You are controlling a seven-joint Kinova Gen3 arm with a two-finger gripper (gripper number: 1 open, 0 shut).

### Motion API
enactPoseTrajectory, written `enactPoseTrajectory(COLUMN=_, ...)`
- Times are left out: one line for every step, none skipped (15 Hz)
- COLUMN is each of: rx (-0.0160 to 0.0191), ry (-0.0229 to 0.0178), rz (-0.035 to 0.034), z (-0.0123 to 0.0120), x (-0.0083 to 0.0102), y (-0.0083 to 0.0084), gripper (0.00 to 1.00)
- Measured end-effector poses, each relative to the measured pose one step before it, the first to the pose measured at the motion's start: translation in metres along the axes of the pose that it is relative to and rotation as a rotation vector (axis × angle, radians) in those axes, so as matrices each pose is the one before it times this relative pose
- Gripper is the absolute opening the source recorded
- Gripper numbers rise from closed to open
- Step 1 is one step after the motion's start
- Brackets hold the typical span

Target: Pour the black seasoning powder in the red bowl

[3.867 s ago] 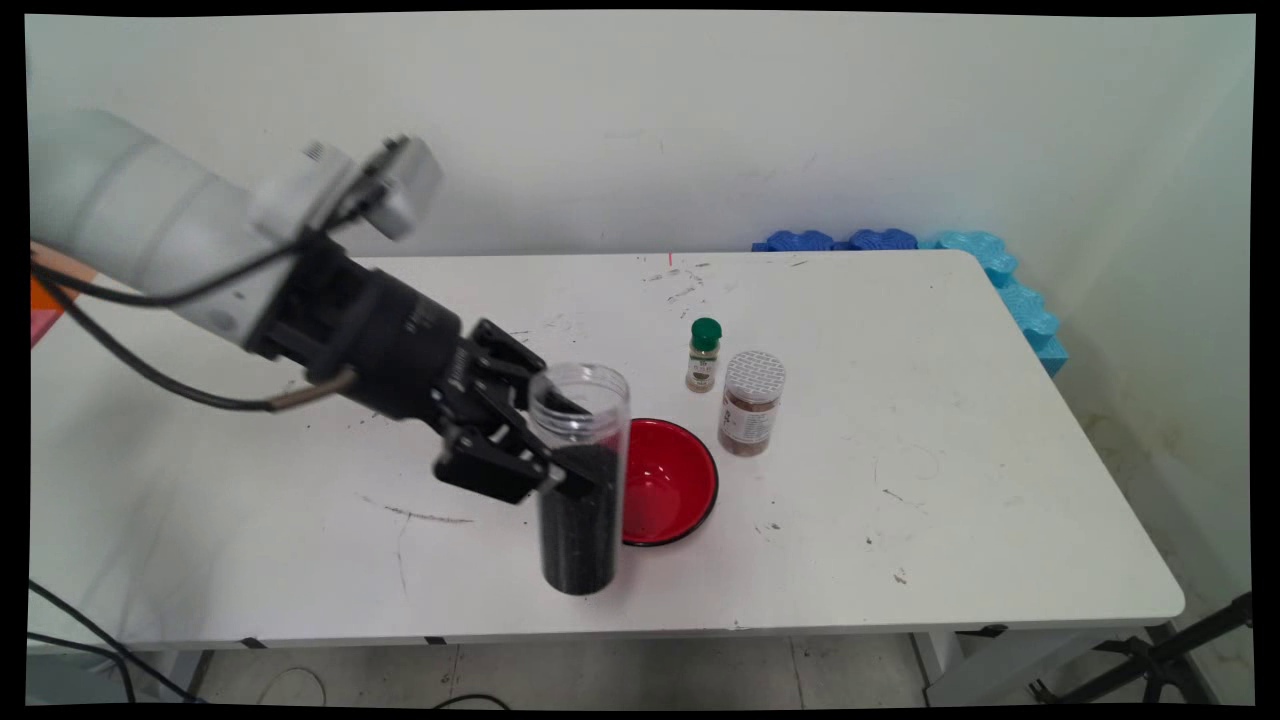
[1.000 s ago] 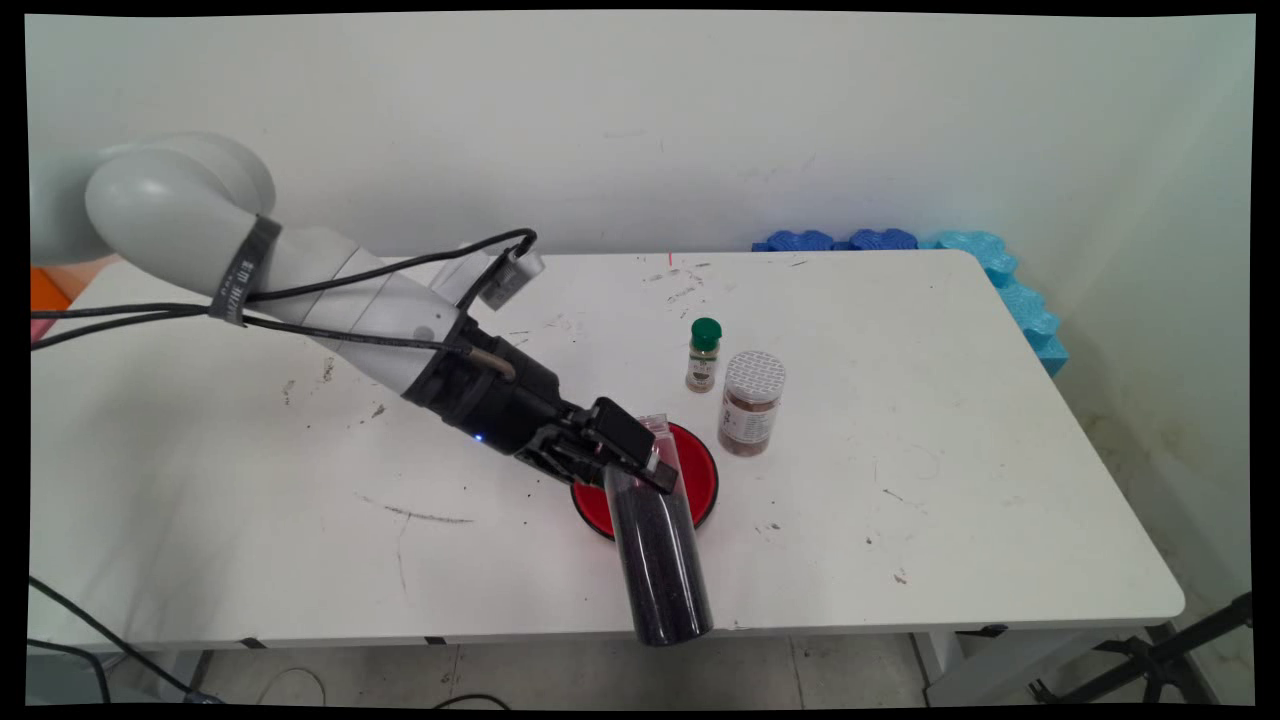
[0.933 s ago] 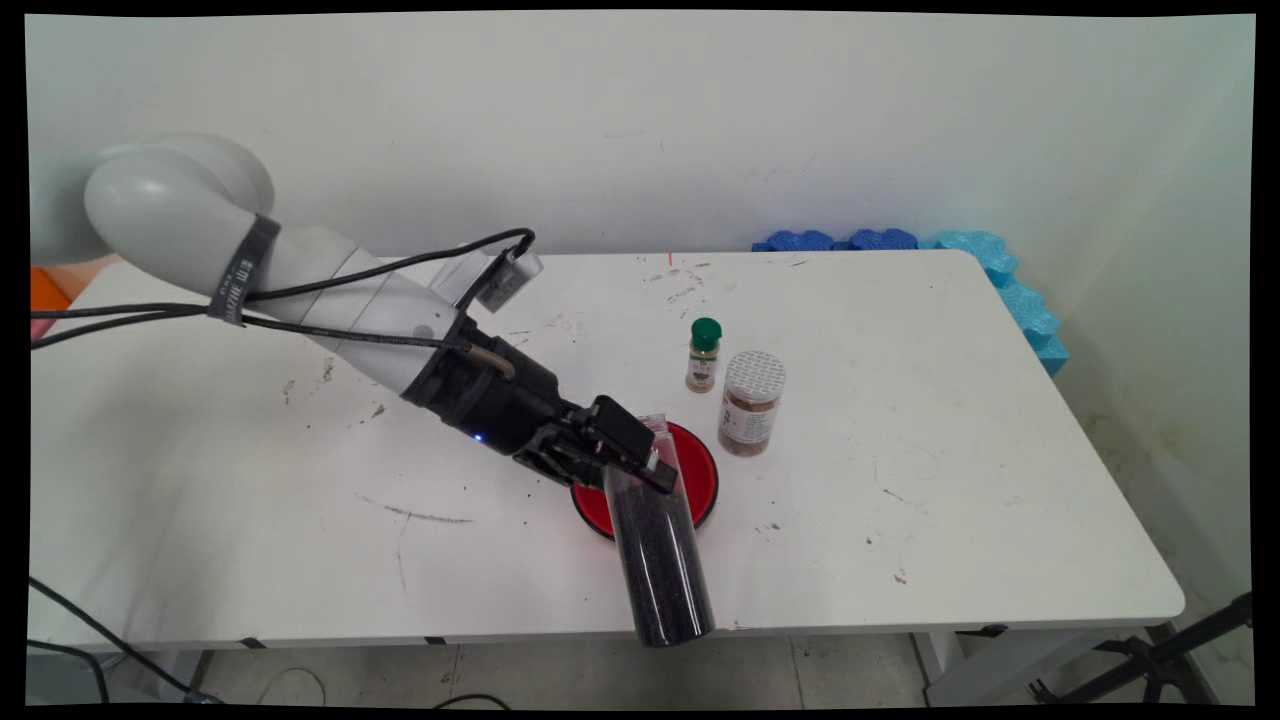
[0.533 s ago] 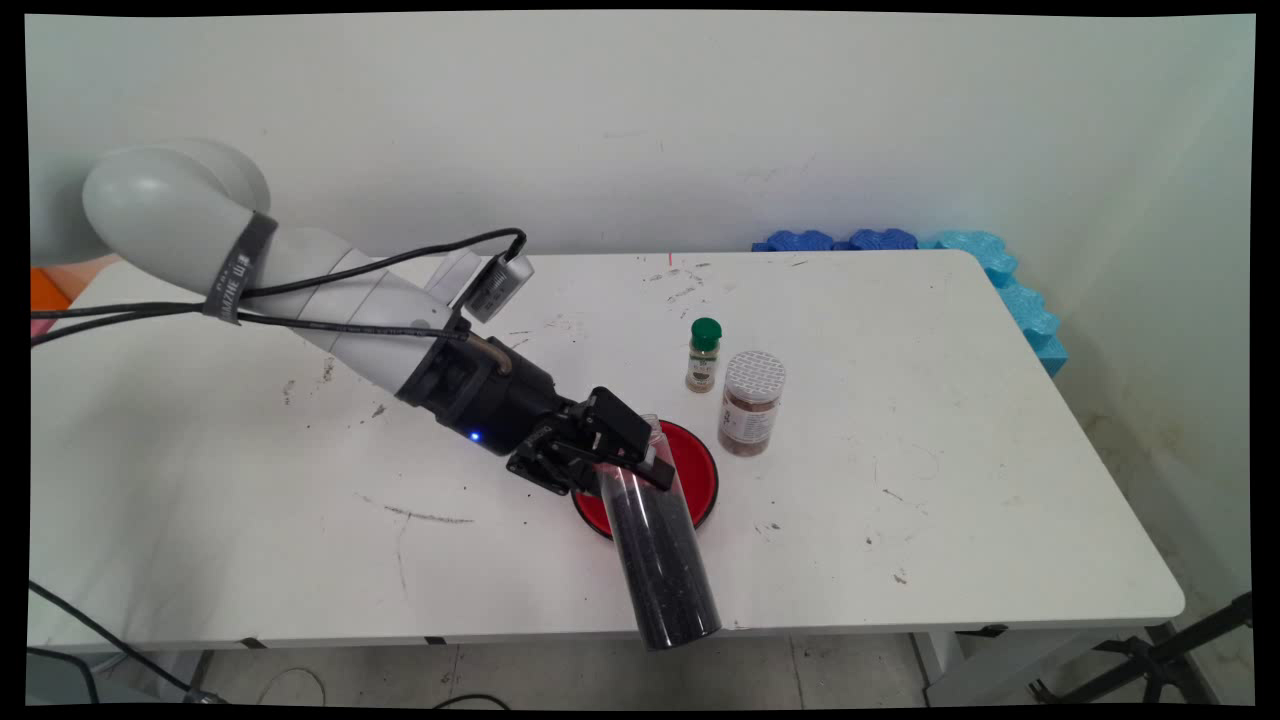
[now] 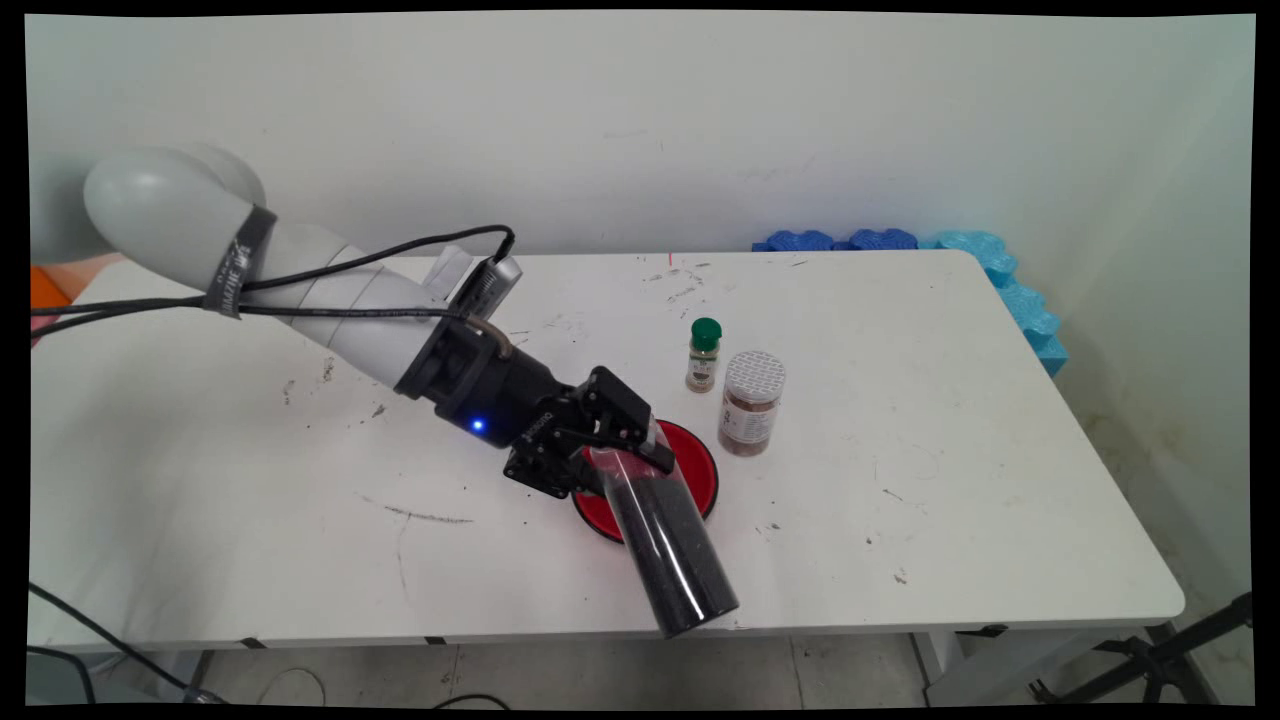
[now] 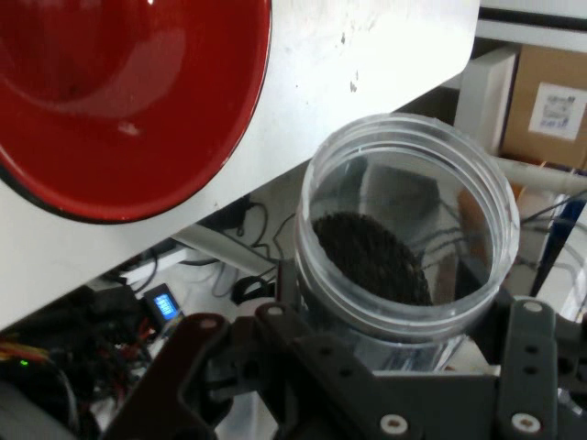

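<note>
A clear jar (image 5: 665, 545) (image 6: 404, 243) partly filled with dark grains sits in the lower middle of the main view, tilted, its open mouth up by the gripper (image 5: 610, 445) and its base low toward the table's near edge. The gripper's jaws are closed on the jar near its mouth, above the red bowl (image 5: 690, 470) (image 6: 119, 101) on the white table (image 5: 950, 450). Right of the bowl stand a brown spice jar (image 5: 750, 403) with a perforated lid and a small green-capped bottle (image 5: 703, 355). Blue foam (image 5: 1010, 285) lies past the table's upper right corner.
</note>
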Motion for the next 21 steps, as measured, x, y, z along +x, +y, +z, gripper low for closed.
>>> enactPoseTrajectory(rx=-0.00253, ry=0.00112, rz=-0.0176, z=-0.00021, x=0.0007, y=-0.00028, gripper=0.0)
enactPoseTrajectory(rx=-0.00325, ry=0.00149, rz=-0.02635, z=-0.00024, x=0.00095, y=-0.00054, gripper=0.0)
enactPoseTrajectory(rx=-0.00384, ry=0.00159, rz=-0.03029, z=-0.00021, x=0.00106, y=-0.00037, gripper=0.0)
enactPoseTrajectory(rx=-0.00433, ry=0.00188, rz=-0.03362, z=0.00004, x=0.00086, y=-0.00029, gripper=0.0)
enactPoseTrajectory(rx=-0.00423, ry=0.00231, rz=-0.02907, z=0.00001, x=0.00084, y=-0.00009, gripper=0.0)
enactPoseTrajectory(rx=-0.0029, ry=0.00165, rz=-0.01934, z=0.0001, x=0.00063, y=0.00002, gripper=0.0)
enactPoseTrajectory(rx=-0.00402, ry=0.0019, rz=-0.02757, z=0.00024, x=0.00084, y=0.00008, gripper=0.0)
enactPoseTrajectory(rx=-0.00271, ry=0.00079, rz=-0.01758, z=0.00017, x=0.00049, y=0.00008, gripper=0.0)
enactPoseTrajectory(rx=-0.00402, ry=0.00094, rz=-0.02587, z=0.00016, x=0.00063, y=0.00001, gripper=0.0)
enactPoseTrajectory(rx=-0.00258, ry=-0.00013, rz=-0.01728, z=0.00024, x=0.0004, y=0.00015, gripper=0.0)
enactPoseTrajectory(rx=-0.0037, ry=-0.00011, rz=-0.02456, z=0.00027, x=0.00044, y=0.00009, gripper=0.0)
enactPoseTrajectory(rx=-0.00409, ry=-0.00049, rz=-0.02716, z=0.00029, x=0.0005, y=-0.00008, gripper=0.0)
enactPoseTrajectory(rx=-0.00425, ry=-0.00145, rz=-0.02579, z=0.00038, x=0.00039, y=0.00005, gripper=0.0)
enactPoseTrajectory(rx=-0.00323, ry=-0.00119, rz=-0.0201, z=0.00031, x=0.00028, y=0.0, gripper=0.0)
enactPoseTrajectory(rx=-0.00223, ry=-0.00099, rz=-0.01341, z=0.00029, x=0.00021, y=-0.00001, gripper=0.0)
enactPoseTrajectory(rx=-0.00356, ry=-0.0017, rz=-0.02065, z=0.00045, x=0.00027, y=0.00008, gripper=0.0)
enactPoseTrajectory(rx=-0.0028, ry=-0.00111, rz=-0.01457, z=0.00029, x=0.00021, y=0.00013, gripper=0.0)
enactPoseTrajectory(rx=-0.00406, ry=-0.0025, rz=-0.02151, z=0.00063, x=0.00026, y=0.00036, gripper=0.0)
enactPoseTrajectory(rx=-0.00514, ry=-0.00245, rz=-0.02383, z=0.00055, x=0.00038, y=0.00051, gripper=0.0)
enactPoseTrajectory(rx=-0.00474, ry=-0.00258, rz=-0.02142, z=0.0006, x=0.0004, y=0.00053, gripper=0.0)
enactPoseTrajectory(rx=-0.0038, ry=-0.00221, rz=-0.01692, z=0.00052, x=0.00032, y=0.00039, gripper=0.0)
